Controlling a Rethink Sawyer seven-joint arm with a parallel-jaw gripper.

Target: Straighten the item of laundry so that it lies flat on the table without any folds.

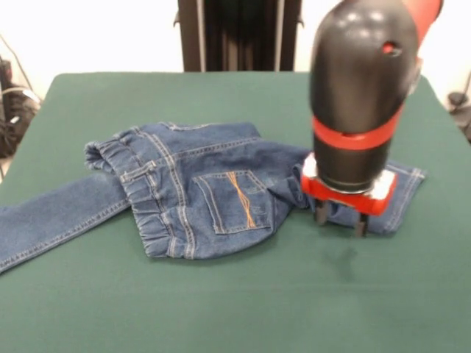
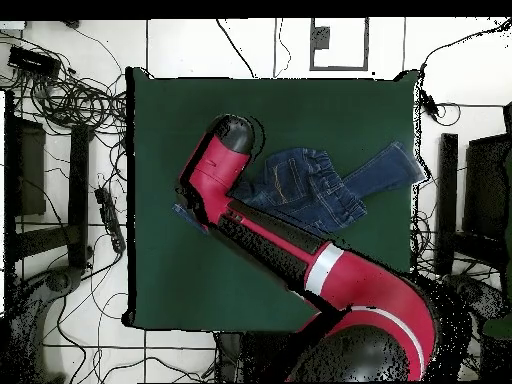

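Faded blue denim jeans [image 1: 199,187] lay bunched mid-counter, one narrow leg folded | red-and-black arm's claw [image 1: 341,220] stood spread, tips in the air beside that leg's cloth on the dark green felt counter [image 1: 243,301] | risk: shallow pinch could slip, leaving folds.

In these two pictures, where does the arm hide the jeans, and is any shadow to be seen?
Front view: the arm's black wrist covers part of one leg of the jeans; a faint shadow lies on the table below the gripper. Overhead view: the arm crosses the jeans' left end; the gripper itself is hidden.
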